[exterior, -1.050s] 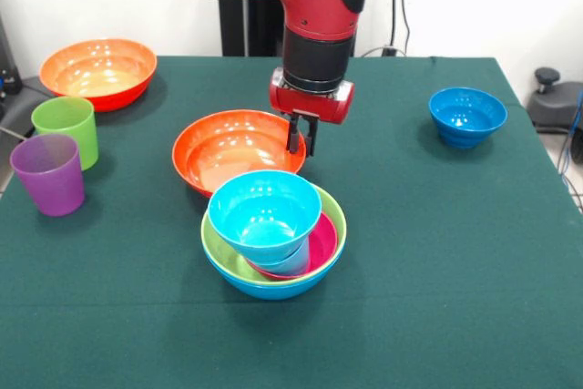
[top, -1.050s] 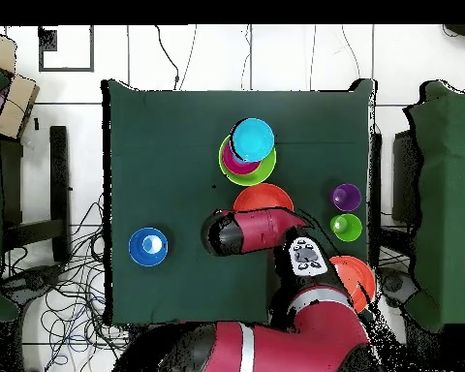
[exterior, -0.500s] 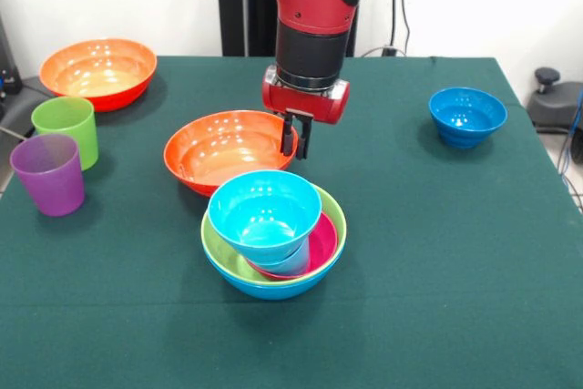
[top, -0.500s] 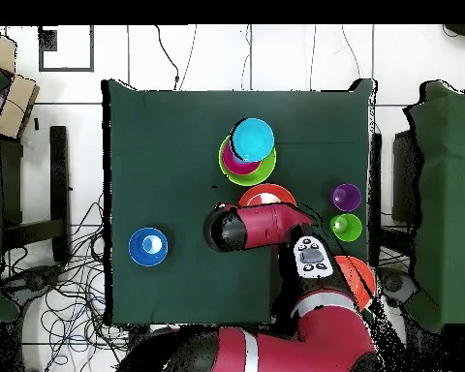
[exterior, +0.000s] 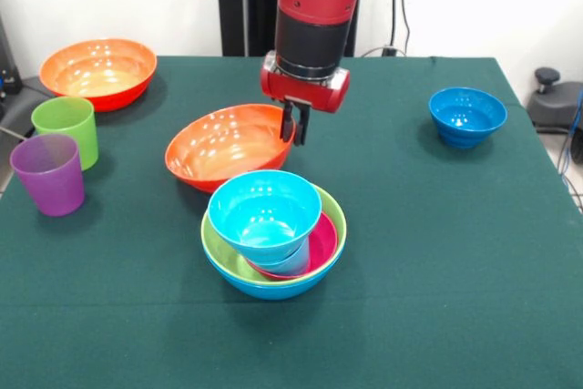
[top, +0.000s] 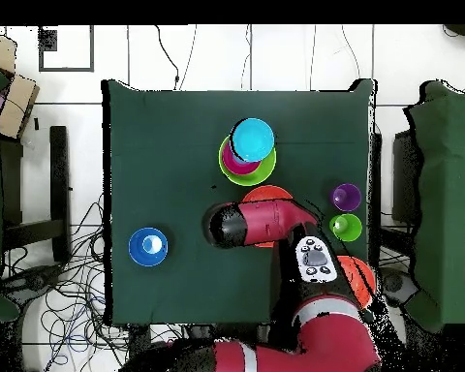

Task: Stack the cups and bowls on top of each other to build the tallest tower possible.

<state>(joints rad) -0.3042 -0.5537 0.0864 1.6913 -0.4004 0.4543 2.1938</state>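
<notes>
My gripper (exterior: 293, 130) is shut on the right rim of a large orange bowl (exterior: 223, 146). That side is raised, so the bowl tilts down to the left. Just in front stands the tower (exterior: 273, 266): a large blue bowl, a lime green bowl (exterior: 219, 252), a small magenta bowl (exterior: 321, 243), and a cyan bowl (exterior: 264, 211) leaning on top. In the overhead view the arm covers most of the held orange bowl (top: 265, 193), next to the tower (top: 244, 165).
A second orange bowl (exterior: 98, 70) sits at the back left, with a lime green cup (exterior: 66, 129) and a purple cup (exterior: 47, 173) in front of it. A small dark blue bowl (exterior: 467, 116) stands alone at the right.
The gripper has risen with the orange bowl's right rim in it. The bowl was flat on the table and now tilts. It has also shifted slightly left.
</notes>
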